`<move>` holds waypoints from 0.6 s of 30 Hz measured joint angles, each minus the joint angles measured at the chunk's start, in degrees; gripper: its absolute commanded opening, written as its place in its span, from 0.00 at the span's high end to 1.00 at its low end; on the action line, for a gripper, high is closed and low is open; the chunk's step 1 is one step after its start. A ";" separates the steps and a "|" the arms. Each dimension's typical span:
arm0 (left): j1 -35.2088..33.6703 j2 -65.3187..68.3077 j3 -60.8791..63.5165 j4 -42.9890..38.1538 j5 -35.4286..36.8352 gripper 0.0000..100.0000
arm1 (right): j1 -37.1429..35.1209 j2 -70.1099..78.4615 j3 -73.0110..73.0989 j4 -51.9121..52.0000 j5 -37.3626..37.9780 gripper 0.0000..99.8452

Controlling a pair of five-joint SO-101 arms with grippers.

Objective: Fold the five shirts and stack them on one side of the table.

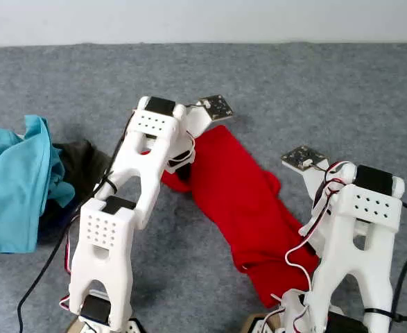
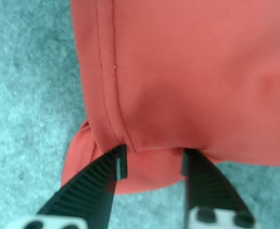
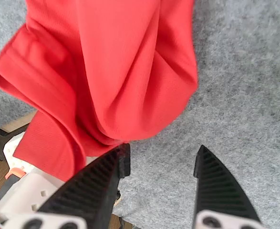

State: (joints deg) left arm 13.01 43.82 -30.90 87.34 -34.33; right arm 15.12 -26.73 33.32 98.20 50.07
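A red shirt [image 1: 241, 198] lies crumpled in a long diagonal strip across the middle of the grey table [image 1: 314, 97]. My left gripper [image 2: 151, 160] is down at the strip's far left end, open, its black fingers [image 2: 104, 176] on either side of a folded hem of the red shirt [image 2: 187, 76]. From above, the left arm [image 1: 144, 156] hides most of that gripper. My right gripper [image 3: 161, 157] is open over bare grey cloth right beside the near end of the red shirt [image 3: 111, 81], holding nothing. The right arm [image 1: 359, 208] stands at the strip's near right end.
A teal shirt [image 1: 12, 187] is heaped at the table's left edge, with a dark shirt [image 1: 78, 163] bunched against it. Bare grey surface stretches along the back and far right. The arm bases and cables [image 1: 44, 274] sit at the front edge.
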 measured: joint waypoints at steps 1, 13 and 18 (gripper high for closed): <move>0.00 0.09 0.00 -0.35 0.00 0.94 | 0.00 0.00 0.00 0.00 0.00 0.78; 0.00 0.09 -6.24 5.45 0.00 0.99 | 0.00 0.00 0.00 0.00 0.00 0.78; 0.00 0.53 -12.57 9.76 -0.18 0.99 | 0.00 0.00 0.00 0.00 0.00 0.78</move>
State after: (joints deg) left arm 13.01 44.35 -43.47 97.10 -34.51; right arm 15.12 -26.73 33.32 98.20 50.07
